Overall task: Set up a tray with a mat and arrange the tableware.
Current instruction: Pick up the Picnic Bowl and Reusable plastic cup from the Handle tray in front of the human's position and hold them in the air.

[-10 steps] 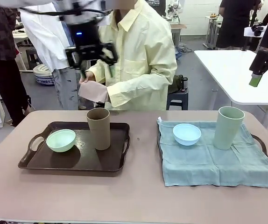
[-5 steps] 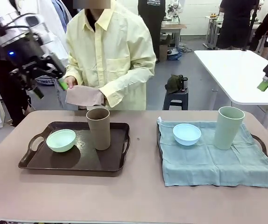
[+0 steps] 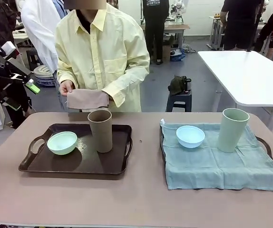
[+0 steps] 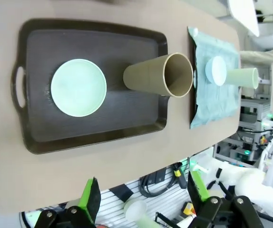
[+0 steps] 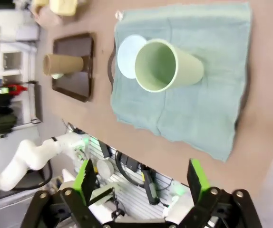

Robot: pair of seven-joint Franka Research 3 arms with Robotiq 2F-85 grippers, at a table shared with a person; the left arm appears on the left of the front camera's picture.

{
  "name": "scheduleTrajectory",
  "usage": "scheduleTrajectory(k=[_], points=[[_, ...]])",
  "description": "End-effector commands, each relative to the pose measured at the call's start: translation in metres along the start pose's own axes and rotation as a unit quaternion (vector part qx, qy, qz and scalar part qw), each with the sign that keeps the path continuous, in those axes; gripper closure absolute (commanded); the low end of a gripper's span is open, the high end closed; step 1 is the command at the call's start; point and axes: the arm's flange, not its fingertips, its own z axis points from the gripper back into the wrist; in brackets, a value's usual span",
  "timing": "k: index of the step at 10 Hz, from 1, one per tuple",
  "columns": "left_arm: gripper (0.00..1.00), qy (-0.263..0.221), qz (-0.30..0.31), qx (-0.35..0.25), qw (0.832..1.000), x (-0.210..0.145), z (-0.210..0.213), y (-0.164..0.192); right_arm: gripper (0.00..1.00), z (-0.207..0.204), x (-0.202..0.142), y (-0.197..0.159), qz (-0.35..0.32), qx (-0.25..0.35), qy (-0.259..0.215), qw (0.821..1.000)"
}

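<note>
Your stock: left gripper (image 4: pixel 143 190), black housing, white lettering, bright green pads (image 4: pixel 90 197), silver knuckle screws; right gripper (image 5: pixel 141 176), same build; white rounded arm links (image 5: pixel 24 159). Across the table (image 3: pixel 141 202), you have one person (image 3: pixel 103 52): pale yellow collared shirt, buttoned front, long sleeves.

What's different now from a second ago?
The left tool swung away from the cloth to the robot's left; the right tool withdrew rightward. Both are open and empty. The person kept the cloth; the brown tumbler, mint bowl, blue bowl and pale green tumbler stayed put.
</note>
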Motion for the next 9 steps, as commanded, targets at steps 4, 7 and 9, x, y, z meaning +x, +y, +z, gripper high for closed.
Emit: scheduleTrajectory(k=[4,7,9], points=[[0.03,0.009,-0.002,0.010,1.000,0.004,-0.011,-0.012,0.00,-0.008,0.011,0.017,0.021,-0.009,0.016,1.000],[0.03,0.058,0.016,-0.117,0.991,0.021,0.012,0.036,0.00,0.003,-0.006,-0.018,-0.002,0.077,0.016,0.997],[0.03,0.075,0.037,-0.216,0.973,0.019,0.029,0.086,0.00,0.006,-0.027,-0.051,-0.009,0.154,0.006,0.988]])
